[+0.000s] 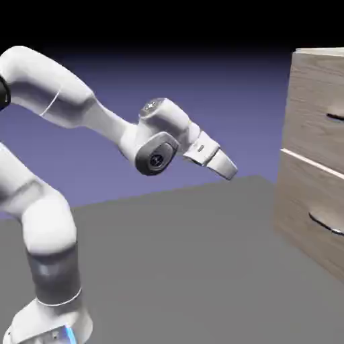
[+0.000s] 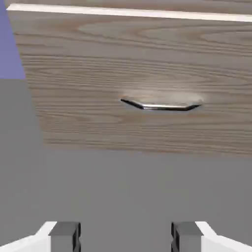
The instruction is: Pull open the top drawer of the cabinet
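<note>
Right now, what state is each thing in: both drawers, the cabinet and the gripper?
top drawer: shut, flush with the cabinet front, handle untouched.
lower drawer: shut, its curved handle free.
cabinet: upright on the table.
gripper: open, empty, in the air well short of the cabinet, angled down toward the lower drawer.

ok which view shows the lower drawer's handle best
The hand view: the lower handle shows whole and head-on. The exterior view catches it only side-on, at the picture's right edge.
</note>
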Controlling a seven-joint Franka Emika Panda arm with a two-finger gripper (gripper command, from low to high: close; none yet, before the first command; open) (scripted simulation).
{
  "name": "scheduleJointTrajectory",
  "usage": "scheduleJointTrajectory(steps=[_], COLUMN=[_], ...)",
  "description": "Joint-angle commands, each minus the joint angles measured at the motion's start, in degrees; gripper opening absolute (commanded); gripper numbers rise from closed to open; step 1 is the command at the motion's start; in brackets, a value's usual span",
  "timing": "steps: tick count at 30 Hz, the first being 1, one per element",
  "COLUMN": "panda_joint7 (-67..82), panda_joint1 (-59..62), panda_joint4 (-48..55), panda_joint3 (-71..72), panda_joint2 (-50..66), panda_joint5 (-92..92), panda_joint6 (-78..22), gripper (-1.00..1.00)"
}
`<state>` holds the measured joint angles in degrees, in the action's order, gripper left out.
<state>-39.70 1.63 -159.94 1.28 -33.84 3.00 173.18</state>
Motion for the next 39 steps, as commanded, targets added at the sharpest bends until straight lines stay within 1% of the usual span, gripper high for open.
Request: scheduleJointTrajectory(steps=[1, 39], panda_joint7=[2.3, 89.2], panda_joint1=[1.9, 75.0], panda_joint4=[0.9, 34.2], panda_joint3=[1.1, 41.3], panda_joint2=[-1.0, -38.3], panda_joint5=[2.5, 97.2], panda_joint6=[-0.7, -26.9], gripper=[0.00, 0.00])
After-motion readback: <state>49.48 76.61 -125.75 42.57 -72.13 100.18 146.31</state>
